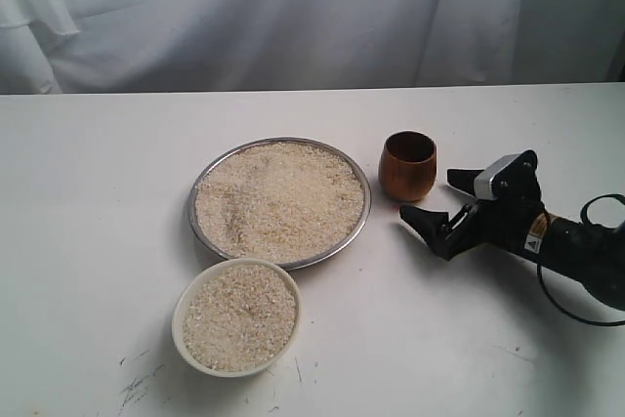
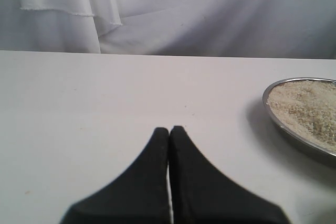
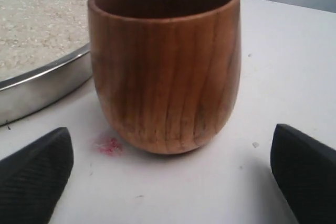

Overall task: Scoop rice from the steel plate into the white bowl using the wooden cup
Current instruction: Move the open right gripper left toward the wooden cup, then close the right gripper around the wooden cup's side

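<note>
Item: wooden cup (image 1: pixel 407 165), upright on desk (image 1: pixel 98 192), just beside steel plate (image 1: pixel 280 140) of rice (image 1: pixel 278 200). Right fingers (image 3: pixel 31 177) released, spread either side of cup, untouching. Left fingers (image 2: pixel 152 171) clenched, empty.

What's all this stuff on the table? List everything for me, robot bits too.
steel plate: one, shiny grey, middle of the table
white bowl: one, white, in front of the plate, close to its rim
rice: two heaps, pale beige, one on the plate, one in the bowl
wooden cup: one, reddish-brown, upright just right of the plate
red smudge: one, on the table by the cup's base
cloth: one, white, hanging behind the table
right gripper: one, black, open, beside the cup, not touching
left gripper: one, black, shut, over the table
</note>
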`<state>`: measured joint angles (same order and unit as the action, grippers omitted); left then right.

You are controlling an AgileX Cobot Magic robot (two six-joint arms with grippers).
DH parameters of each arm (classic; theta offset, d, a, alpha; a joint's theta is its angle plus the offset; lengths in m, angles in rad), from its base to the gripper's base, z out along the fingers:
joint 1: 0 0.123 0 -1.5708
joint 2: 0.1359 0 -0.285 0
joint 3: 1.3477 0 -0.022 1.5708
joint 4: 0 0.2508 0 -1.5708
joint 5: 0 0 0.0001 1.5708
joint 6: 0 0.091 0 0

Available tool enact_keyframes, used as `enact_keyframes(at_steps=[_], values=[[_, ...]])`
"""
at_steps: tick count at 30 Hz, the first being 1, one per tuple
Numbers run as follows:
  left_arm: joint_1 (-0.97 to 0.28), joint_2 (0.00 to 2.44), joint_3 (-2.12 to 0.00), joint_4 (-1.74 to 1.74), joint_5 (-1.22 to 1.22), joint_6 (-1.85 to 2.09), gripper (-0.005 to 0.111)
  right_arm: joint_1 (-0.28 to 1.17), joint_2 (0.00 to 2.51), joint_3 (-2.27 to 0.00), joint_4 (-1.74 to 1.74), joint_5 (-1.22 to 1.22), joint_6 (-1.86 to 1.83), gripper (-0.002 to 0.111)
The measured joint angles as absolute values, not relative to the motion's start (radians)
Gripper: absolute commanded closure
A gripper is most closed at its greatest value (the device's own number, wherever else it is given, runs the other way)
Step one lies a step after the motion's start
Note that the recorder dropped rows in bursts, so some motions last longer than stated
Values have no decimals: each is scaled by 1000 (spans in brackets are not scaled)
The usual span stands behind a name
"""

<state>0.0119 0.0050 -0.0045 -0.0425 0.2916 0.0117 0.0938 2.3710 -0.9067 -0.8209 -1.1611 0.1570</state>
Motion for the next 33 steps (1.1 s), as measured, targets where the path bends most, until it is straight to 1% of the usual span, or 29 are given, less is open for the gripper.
enact_keyframes(at_steps=[9, 20, 33], values=[[12, 5, -5, -42, 292, 12, 107, 102, 2430, -1013, -850, -1168, 197, 16], [12, 5, -5, -42, 292, 12, 107, 158, 2462, -1085, -871, -1172, 199, 16], [12, 5, -5, -42, 292, 12, 107, 162, 2493, -1167, -865, -1150, 209, 16]])
